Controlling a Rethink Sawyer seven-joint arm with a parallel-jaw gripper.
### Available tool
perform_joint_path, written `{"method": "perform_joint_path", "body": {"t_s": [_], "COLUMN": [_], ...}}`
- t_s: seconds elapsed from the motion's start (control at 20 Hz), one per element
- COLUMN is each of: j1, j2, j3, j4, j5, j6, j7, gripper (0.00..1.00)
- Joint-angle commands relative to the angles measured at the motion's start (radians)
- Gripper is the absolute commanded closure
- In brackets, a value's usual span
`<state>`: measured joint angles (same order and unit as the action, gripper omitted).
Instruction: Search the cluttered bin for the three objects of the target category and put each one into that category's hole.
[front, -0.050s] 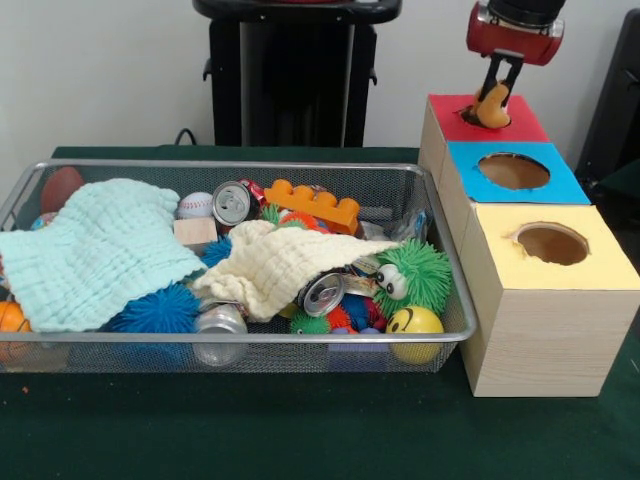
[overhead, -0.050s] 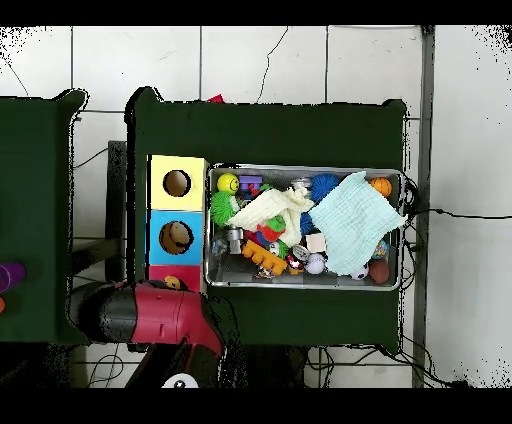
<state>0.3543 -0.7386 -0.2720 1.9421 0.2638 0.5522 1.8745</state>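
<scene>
Green table: gripper (front, -0.050s: 492, 100) clamps an orange toy (front, -0.050s: 492, 109) over the red box's (front, -0.050s: 520, 122) mostly hidden hole.

At the upper right of the front view, the arm's red wrist housing hangs down from the top edge, its gripper (front, -0.050s: 492, 100) pointing straight down with dark fingers (front, -0.050s: 491, 75) closed around an orange piece. In the overhead view the red and black arm lies across the lower left of the frame, reaching upward.
</scene>
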Motion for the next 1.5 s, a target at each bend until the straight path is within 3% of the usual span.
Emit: {"method": "perform_joint_path", "body": {"t_s": [0.05,0.1,1.0,1.2,1.5], "j1": [-0.026,-0.024,-0.017,-0.043,-0.076], "j2": [0.032,0.033,0.035,0.02,-0.033], "j3": [0.016,0.013,-0.003,-0.001,-0.031], "j4": [-0.062,-0.064,-0.088,-0.115,-0.27], "j5": [0.037,0.036,0.029,0.02,-0.002], "j6": [0.034,0.036,0.059,0.121,0.408], "j7": [0.242,0.244,0.252,0.225,0.237], "gripper": [1.0,0.0,0.0,0.0,0.0]}}
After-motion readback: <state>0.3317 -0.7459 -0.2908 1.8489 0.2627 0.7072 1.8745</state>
